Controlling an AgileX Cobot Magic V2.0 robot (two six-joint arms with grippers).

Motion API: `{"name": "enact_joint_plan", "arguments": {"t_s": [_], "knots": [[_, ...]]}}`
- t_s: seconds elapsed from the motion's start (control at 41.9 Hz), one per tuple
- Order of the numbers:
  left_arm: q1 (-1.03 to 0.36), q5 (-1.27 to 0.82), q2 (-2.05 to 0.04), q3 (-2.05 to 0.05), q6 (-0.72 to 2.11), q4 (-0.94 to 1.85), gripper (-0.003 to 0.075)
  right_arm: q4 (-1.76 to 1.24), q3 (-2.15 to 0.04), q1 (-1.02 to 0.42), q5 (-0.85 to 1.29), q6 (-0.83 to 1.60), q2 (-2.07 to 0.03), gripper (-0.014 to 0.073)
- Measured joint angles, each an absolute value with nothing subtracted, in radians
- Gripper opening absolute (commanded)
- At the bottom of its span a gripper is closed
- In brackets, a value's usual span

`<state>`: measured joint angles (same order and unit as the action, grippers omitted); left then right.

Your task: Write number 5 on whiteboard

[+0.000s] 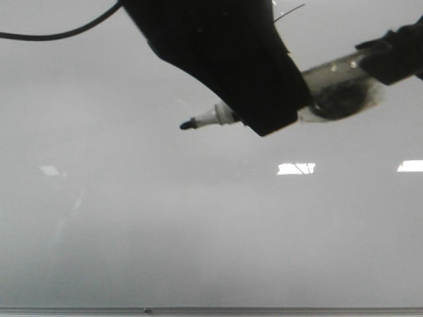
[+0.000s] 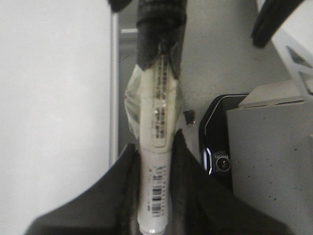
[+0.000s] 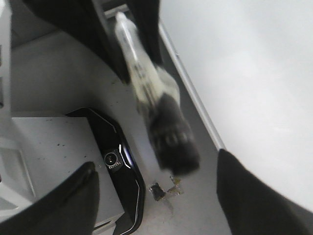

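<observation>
Two grippers meet on one marker [image 1: 211,117] in front of the whiteboard [image 1: 132,231]. The left gripper [image 2: 155,147] is clamped on the marker's white barrel, a black finger [image 2: 122,171] pressed to each side, barcode label showing between them. The right gripper [image 3: 156,164] is spread wide, one finger [image 3: 73,200] well apart from the other; the marker's dark foam-wrapped rear end [image 3: 173,142] sits between them, touching neither as far as the blurred right wrist view shows.

Front view: the marker lies nearly level, slightly tilted, with its black tip [image 1: 188,123] pointing left in the upper middle of the board. Cannot tell whether the tip touches the surface. A clear tape wrap [image 1: 337,86] bulges around the barrel behind the left gripper's black body.

The board fills almost the whole front view, glossy pale grey, with bright rectangular reflections [image 1: 296,168] at mid height on the right and a thin grey metal edge [image 1: 264,310] along the bottom. A black cable [image 1: 59,33] crosses the top left corner.

Wrist views: beside the board's edge, a dark glossy device with a small lens [image 2: 217,161] sits against a grey block [image 2: 269,161].
</observation>
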<state>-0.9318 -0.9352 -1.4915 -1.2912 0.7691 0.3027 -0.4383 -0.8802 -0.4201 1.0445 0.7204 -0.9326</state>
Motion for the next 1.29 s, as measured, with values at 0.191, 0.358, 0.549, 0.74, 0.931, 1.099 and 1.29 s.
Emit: {"name": "enact_joint_plan", "arguments": {"t_s": [0.191, 0.358, 0.549, 0.74, 0.931, 1.099, 1.29], "knots": [[-0.932, -1.031, -1.476, -1.367, 0.481, -0.021, 0.0018, -0.320, -0.880, -0.320, 1.016, 0.525, -0.851, 0.0540], [-0.918, -1.079, -1.410, -1.377, 0.134, -0.329, 0.0018, -0.301, -0.880, -0.249, 1.016, 0.461, -0.808, 0.0540], [-0.808, -1.145, -1.304, -1.374, -0.036, -0.438, 0.0018, -0.295, -0.880, -0.166, 0.994, 0.382, -0.796, 0.0537], [-0.623, -1.113, -1.160, -1.291, -0.114, -0.438, 0.0018, -0.291, -0.880, -0.122, 0.958, 0.352, -0.796, 0.0537], [-0.396, -0.915, -1.007, -1.069, -0.191, -0.381, 0.0018, -0.291, -0.880, -0.122, 0.955, 0.350, -0.796, 0.0537], [-0.261, -0.704, -0.997, -0.919, -0.292, -0.380, 0.0018, -0.291, -0.880, -0.122, 0.946, 0.350, -0.796, 0.0537], [-0.135, -0.357, -1.023, -0.777, -0.361, -0.382, 0.0018, -0.291, -0.880, -0.122, 0.938, 0.350, -0.796, 0.0537]]}}
